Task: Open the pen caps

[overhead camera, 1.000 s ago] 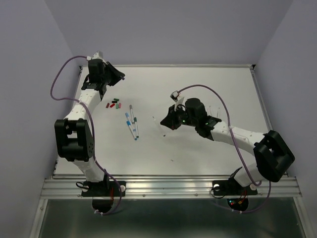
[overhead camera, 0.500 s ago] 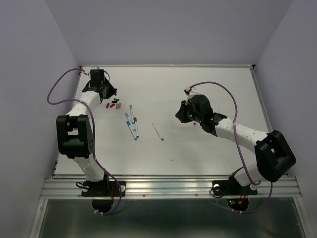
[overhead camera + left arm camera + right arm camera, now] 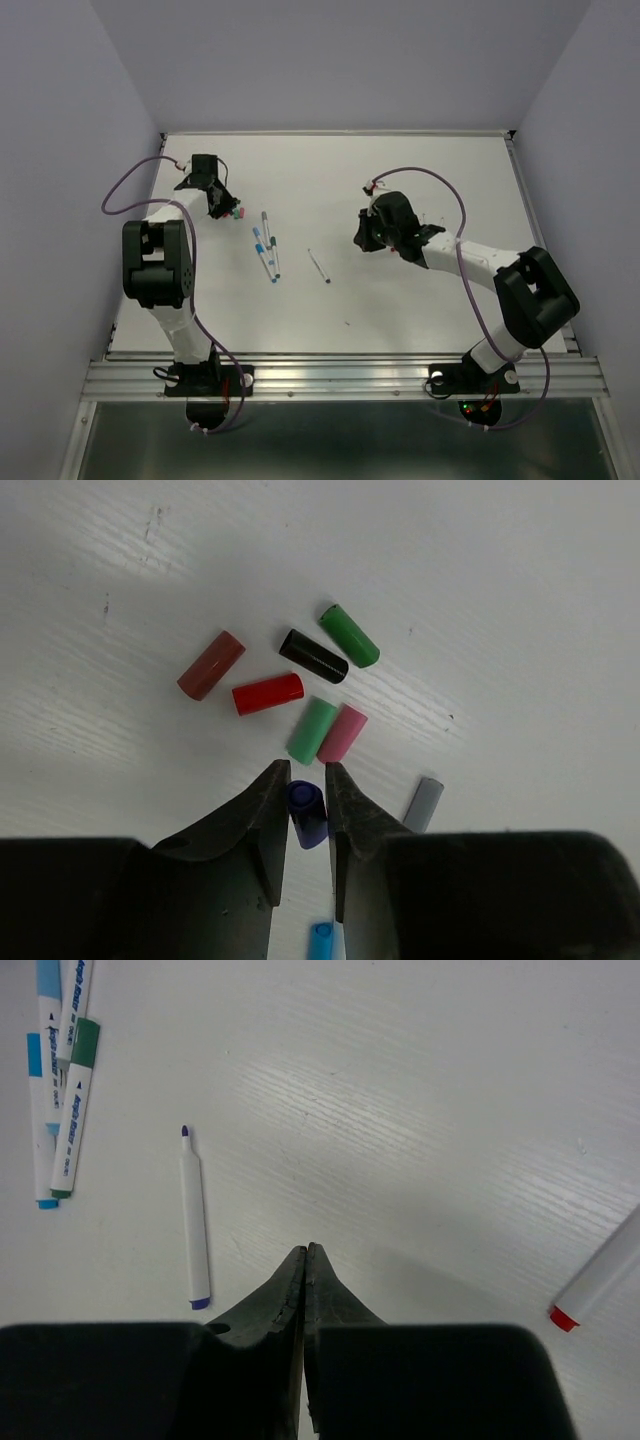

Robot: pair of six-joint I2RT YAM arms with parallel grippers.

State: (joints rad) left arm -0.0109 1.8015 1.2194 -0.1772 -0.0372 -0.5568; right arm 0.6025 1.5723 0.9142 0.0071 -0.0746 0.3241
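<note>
Clamps a dark blue cap (image 3: 307, 815) in the left gripper (image 3: 304, 770), one finger against each side. Cannot tell whether that cap rests on the worktop (image 3: 520, 600) or hangs just above it. Hovers at the far-left part of the worktop in the top view, right at the cluster of loose caps.

Shows, just past the fingertips, a light green cap (image 3: 313, 731) and a pink cap (image 3: 342, 734) lying side by side and touching. Shows beyond those a red cap (image 3: 268, 694) and a maroon cap (image 3: 211, 665) near each other. Shows also a black cap (image 3: 313, 656) and a green cap (image 3: 349, 635) close together. Has a grey end (image 3: 425, 804) beside the gripper, the rest of it hidden behind the gripper body, so cap or pen cannot be told.

Presses the fingers of the right gripper (image 3: 305, 1250) fully together, with nothing between them, over bare worktop right of centre. Has an uncapped pen (image 3: 195, 1230) lying alone just to the left, violet tip bare, blue at the other end. Has, farther left, a bundle of capped pens (image 3: 68, 1110), one with a green cap and others light blue, between the uncapped pen and the loose caps. Shows a red-ended pen (image 3: 600, 1280) close by, cut off at the edge of the right wrist view.
</note>
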